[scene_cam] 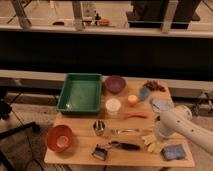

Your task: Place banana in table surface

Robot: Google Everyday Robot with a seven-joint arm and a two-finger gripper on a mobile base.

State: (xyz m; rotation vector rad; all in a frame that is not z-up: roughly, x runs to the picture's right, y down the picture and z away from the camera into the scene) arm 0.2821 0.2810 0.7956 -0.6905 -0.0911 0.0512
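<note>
1. Pincer (160,133) sits at the end of the white arm (187,127), which comes in from the lower R. It is low over the front-R part of the counter (80,125). Released or clenched: can't tell.
2. Banana (151,143), a pale yellow bunch, is at the front R of the counter, just below/beside the pincer. Looks to be resting on the wood; contact w/ the pincer can't be told.
3. Blue sponge (173,151) is just R of the banana, near the front edge.
4. Black-handled utensil (125,146) lies L of the banana. Silver utensil (124,131) is just behind it.
5. Metal cup (99,127) stands mid-counter. Orange bowl (59,138) is at the front L.
6. Green tray (80,92) is at the back L. Purple bowl (115,84) is to its R, apart from it.
7. White cup (113,105) is in front of the purple bowl. Small orange item (132,100) is beside it to the R.
8. Slim orange carrot-like thing (136,115) lies between the white cup and the arm.
9. Pale blue plate (161,105) is at the R edge, behind the arm.
</note>
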